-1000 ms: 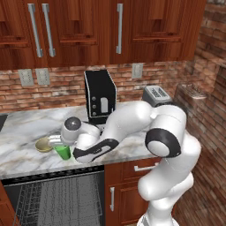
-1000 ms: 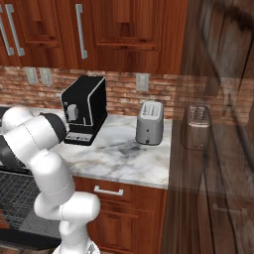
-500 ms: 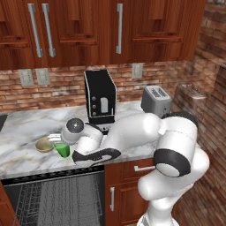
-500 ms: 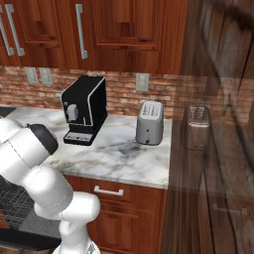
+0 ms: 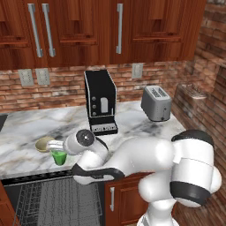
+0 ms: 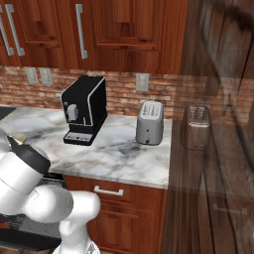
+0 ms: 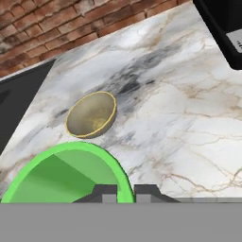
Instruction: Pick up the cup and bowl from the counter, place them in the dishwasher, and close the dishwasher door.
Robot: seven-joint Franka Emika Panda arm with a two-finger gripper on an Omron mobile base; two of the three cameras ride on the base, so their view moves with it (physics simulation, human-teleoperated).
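The cup (image 5: 59,157) is pinched by its rim in the closed end effector (image 7: 124,191), near the table (image 5: 132,119) edge beside the bowl (image 7: 90,114). A thin rim grip could let it tilt or slip over the dishwasher (image 5: 48,198).

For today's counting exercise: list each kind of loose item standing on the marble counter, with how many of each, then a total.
Coffee machine: 1
Toaster: 1
Green cup: 0
Tan bowl: 1
Total: 3
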